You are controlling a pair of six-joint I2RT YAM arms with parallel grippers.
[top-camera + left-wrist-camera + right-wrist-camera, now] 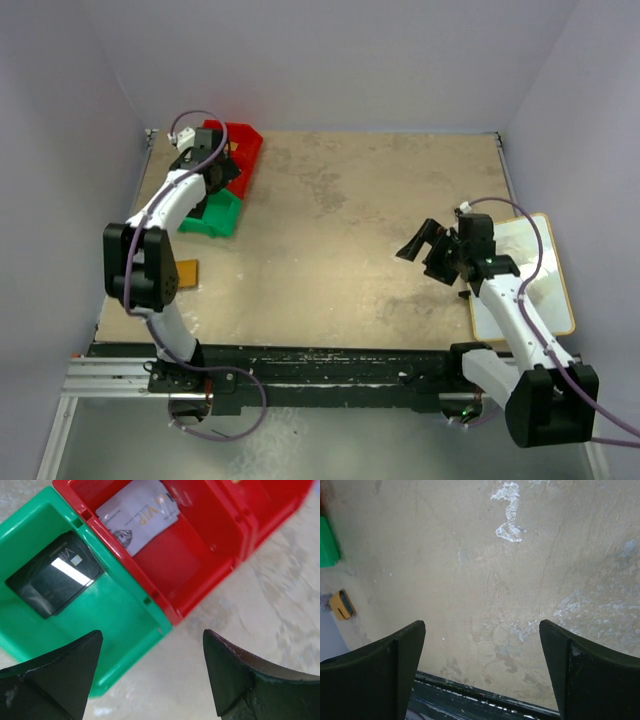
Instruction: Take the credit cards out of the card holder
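Worn tan tabletop (pixel 340 220), pale walls round three sides. At the far L corner sit three open containers, side by side and touching. The red plastic bin (pixel 200 555) next to the green one holds a few pale grey-white plastic cards (pixel 137 512), flat on the floor w/ "VIP" print facing up. The green plastic bin (pixel 120 610) holds some black plastic cards (pixel 55 575), also flat, glare across the top one's face.

L gripper (pixel 152 632) hangs above the near edge of the bins, jaws spread wide w/ nothing between them. R gripper (pixel 482 624) is over bare table toward the R side, jaws fully apart, nothing held either.

The small orange-tan bifold card holder (pixel 187 272) lies on the table near the L edge, closer to the arm bases than the bins, just beside the L arm's black elbow block. It's well apart from the L gripper, and right across the table from the R gripper, whose wrist cam shows it small (pixel 342 604) at the far L. Can't tell if anything's still in it. A large white tan-edged board (pixel 545 290) lies under the R arm.
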